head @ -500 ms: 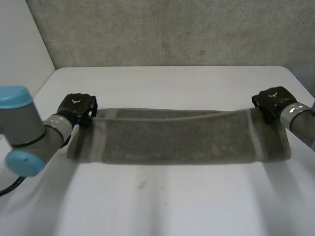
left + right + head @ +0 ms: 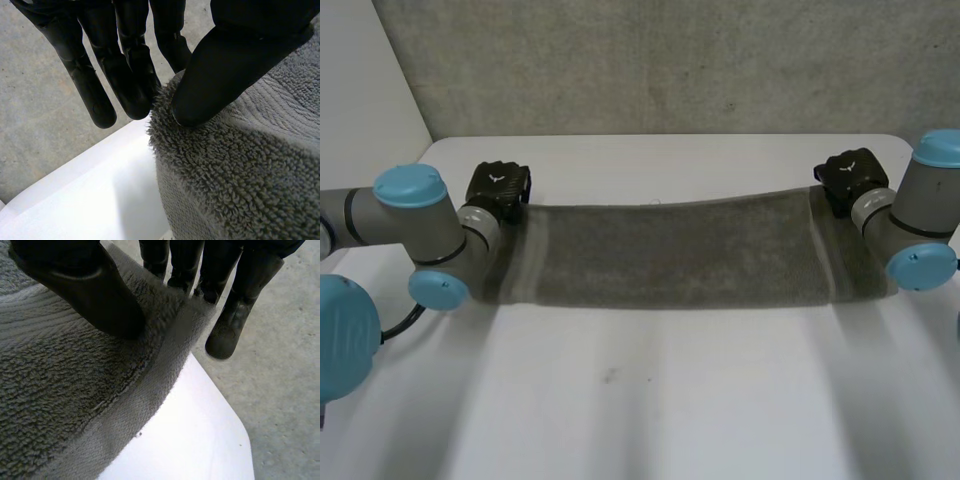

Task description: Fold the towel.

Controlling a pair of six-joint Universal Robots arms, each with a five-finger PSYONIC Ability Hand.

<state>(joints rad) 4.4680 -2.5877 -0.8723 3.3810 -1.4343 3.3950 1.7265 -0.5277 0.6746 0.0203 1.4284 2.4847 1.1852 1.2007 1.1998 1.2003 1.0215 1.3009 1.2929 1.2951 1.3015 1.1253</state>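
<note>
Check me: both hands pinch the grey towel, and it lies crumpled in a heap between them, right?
Not crumpled: the head view shows the towel stretched in a long band between the left hand and right hand. Both do pinch it.

The towel (image 2: 670,255) is dark grey looped terry, crossed near its left and right ends by a paler grey band with finer ribbing beside it. The left hand (image 2: 498,187) and right hand (image 2: 845,172) are black with a small white logo on the back. The table (image 2: 670,400) is white. The far wall (image 2: 670,60) is mottled grey. The left arm (image 2: 420,235) and right arm (image 2: 930,200) are grey with light-blue caps.
</note>
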